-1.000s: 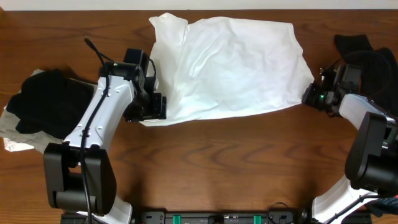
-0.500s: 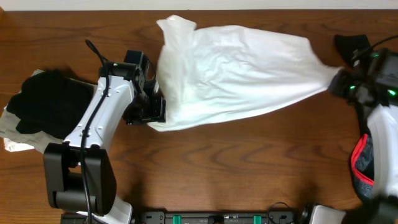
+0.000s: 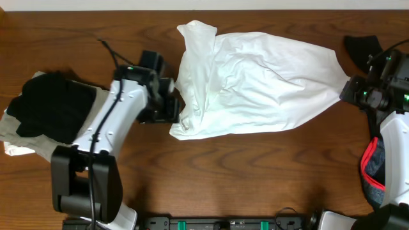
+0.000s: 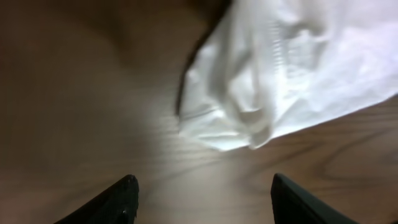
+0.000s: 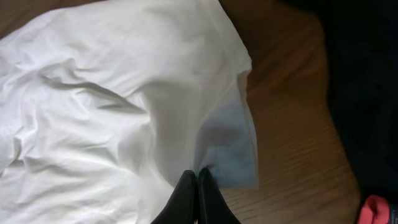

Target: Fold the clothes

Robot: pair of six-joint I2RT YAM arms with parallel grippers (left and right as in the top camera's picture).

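Note:
A large white T-shirt [image 3: 255, 86] lies rumpled across the table's middle, stretched toward the right. My right gripper [image 3: 348, 89] is shut on its right edge; the right wrist view shows the fingers [image 5: 198, 180] pinching the white cloth [image 5: 112, 99]. My left gripper [image 3: 174, 110] is open and empty just left of the shirt's lower-left corner. In the left wrist view its fingers [image 4: 202, 186] stand apart over bare wood, with the shirt corner [image 4: 249, 118] just ahead. No logo shows.
A black garment [image 3: 48, 108] lies on a grey cloth at the far left. A dark garment [image 3: 361, 46] lies at the back right, and a black, red-trimmed one [image 3: 374, 169] sits by the right arm's base. The wooden table's [image 3: 243, 172] front lies bare.
My right gripper has pulled the shirt's right edge to the right, dragging the whole shirt that way. My left gripper has moved right after the shirt's left corner.

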